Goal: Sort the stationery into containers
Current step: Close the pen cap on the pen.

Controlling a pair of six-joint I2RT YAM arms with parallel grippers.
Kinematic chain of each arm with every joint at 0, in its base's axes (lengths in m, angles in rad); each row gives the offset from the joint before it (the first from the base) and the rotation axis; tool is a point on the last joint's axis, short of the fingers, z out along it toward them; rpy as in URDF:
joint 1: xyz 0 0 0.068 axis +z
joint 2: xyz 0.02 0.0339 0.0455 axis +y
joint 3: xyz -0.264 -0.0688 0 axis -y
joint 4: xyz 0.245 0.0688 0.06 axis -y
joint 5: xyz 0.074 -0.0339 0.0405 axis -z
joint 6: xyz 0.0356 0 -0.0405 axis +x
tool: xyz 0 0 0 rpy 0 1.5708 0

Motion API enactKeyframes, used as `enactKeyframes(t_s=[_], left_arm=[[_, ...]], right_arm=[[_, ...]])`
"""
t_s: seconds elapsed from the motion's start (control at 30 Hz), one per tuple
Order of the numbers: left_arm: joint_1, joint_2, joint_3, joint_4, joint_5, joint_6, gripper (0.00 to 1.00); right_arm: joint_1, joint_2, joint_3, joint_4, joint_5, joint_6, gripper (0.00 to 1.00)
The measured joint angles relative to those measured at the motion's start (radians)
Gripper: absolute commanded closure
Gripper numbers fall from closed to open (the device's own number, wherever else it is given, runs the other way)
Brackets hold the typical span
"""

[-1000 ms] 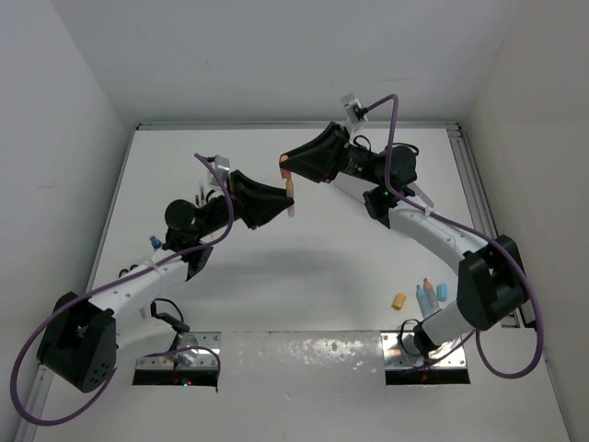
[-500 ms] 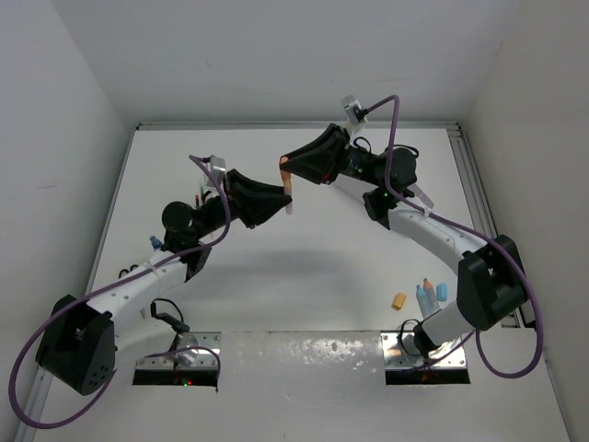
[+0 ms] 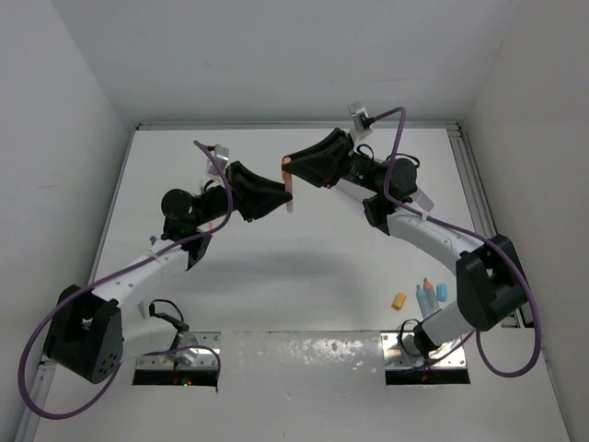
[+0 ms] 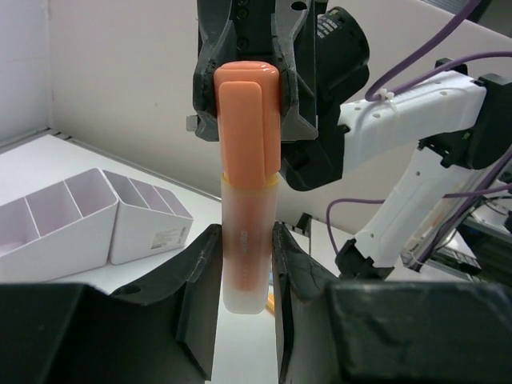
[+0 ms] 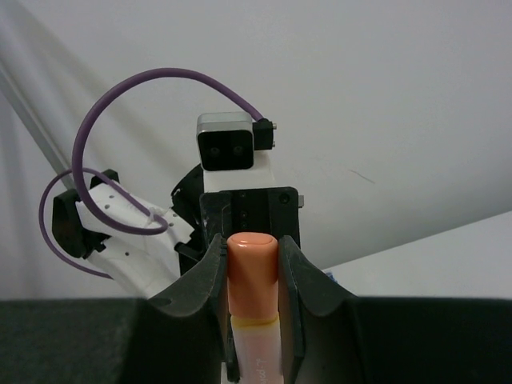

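Two grippers clamp one orange highlighter [image 3: 289,187] in mid-air above the table [image 3: 304,267]. In the top view, the right gripper [image 3: 288,167] grasps the cap end and the left gripper [image 3: 282,199] grasps the pale barrel. This reads as a handover, direction unclear. Verify that the receiving grip is firm before the other jaws part, then draw the freed arm straight back. Blue-capped bottles [image 3: 429,293] lie near the right arm's base. The white organiser is partly visible behind the right arm.

Left wrist view: its fingers [image 4: 206,264] press the barrel from both sides. The white organiser [image 4: 80,224] stands well apart on the left, cut off at the frame edge.

Right wrist view: its fingers [image 5: 210,280] touch the cap on both sides. The barrel runs out of frame below.
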Motion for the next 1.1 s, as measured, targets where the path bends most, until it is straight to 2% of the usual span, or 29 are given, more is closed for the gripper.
enactKeyframes(t_s=[0.23,0.47,0.57,0.77,1.1], left_arm=[[0.026,0.002,0.024,-0.006,0.090,-0.025,1.00],[0.044,0.002,0.038,-0.014,0.138,-0.043,1.00],[0.045,0.002,0.047,-0.013,0.153,-0.043,1.00],[0.047,0.008,0.049,-0.014,0.165,-0.043,1.00],[0.051,0.027,0.049,-0.045,0.207,-0.043,1.00]], right_arm=[[-0.010,-0.045,-0.017,-0.039,-0.028,-0.047,1.00],[0.011,-0.133,0.018,-0.324,-0.047,-0.290,1.00],[0.018,-0.160,0.017,-0.369,-0.043,-0.357,1.00],[0.035,-0.149,0.003,-0.351,-0.022,-0.391,1.00],[0.060,-0.140,-0.123,-0.196,0.068,-0.373,1.00]])
